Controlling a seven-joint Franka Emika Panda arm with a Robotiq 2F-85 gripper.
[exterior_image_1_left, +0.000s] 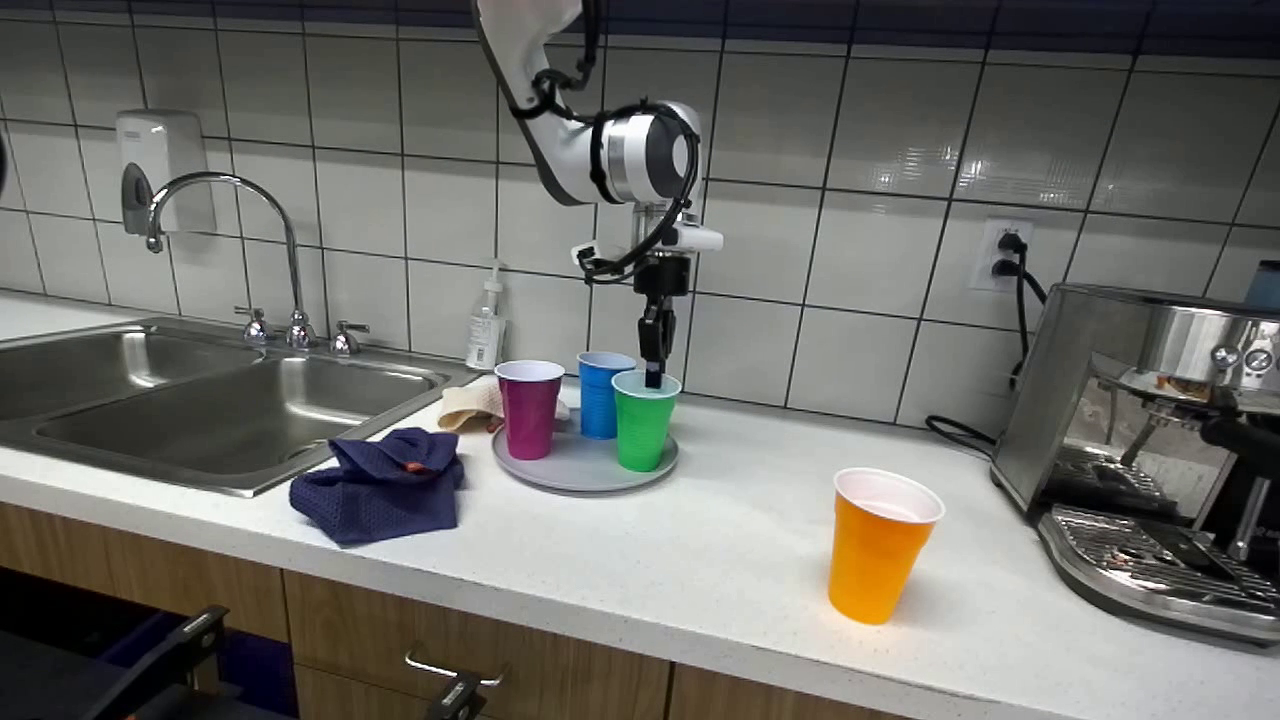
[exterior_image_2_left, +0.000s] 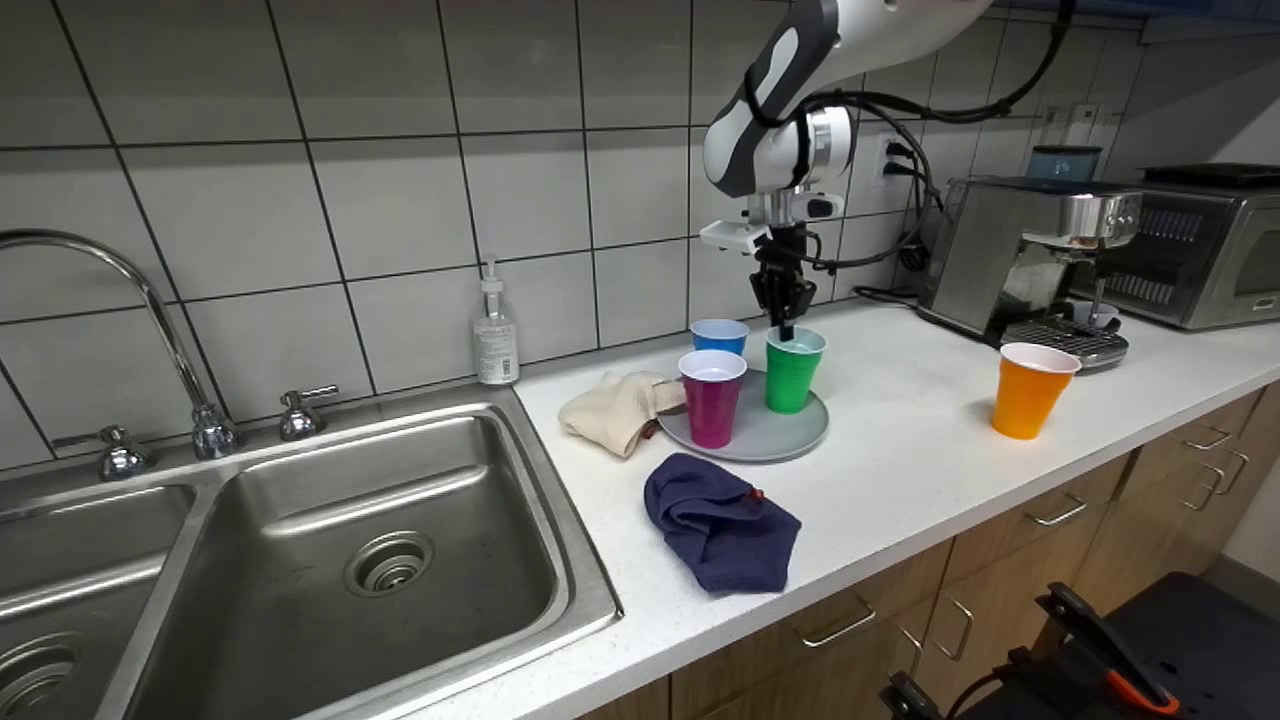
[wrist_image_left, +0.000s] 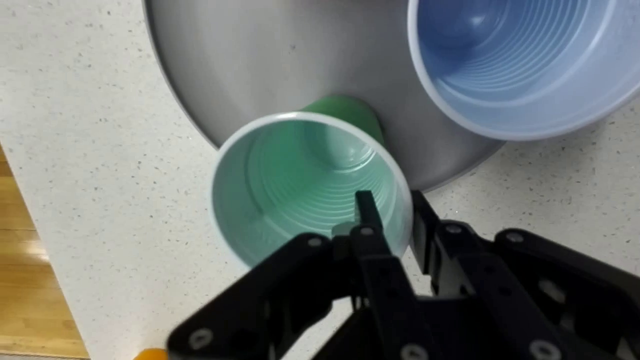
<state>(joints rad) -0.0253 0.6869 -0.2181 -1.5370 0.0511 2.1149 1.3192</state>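
Claw (wrist_image_left: 391, 200): parted slightly, astride the rim of the green cup, one finger inside, the other outside; a gap shows beside the inner finger, and whether the outer one touches is hard to tell.
Green cup (wrist_image_left: 295, 195): upright near the edge of the gray plate (exterior_image_1_left: 580, 468).
Blue cup (exterior_image_1_left: 604, 405): partly hidden behind the purple cup (exterior_image_2_left: 712, 412) in an exterior view; cut off in the wrist view.
Orange cup (exterior_image_1_left: 878, 555): just a sliver in the wrist view.
Cups: four; three on the plate, one apart on the counter (exterior_image_1_left: 720, 540).
Cloths: two, a navy cloth (exterior_image_1_left: 385, 490) and a cream cloth (exterior_image_2_left: 612, 412).
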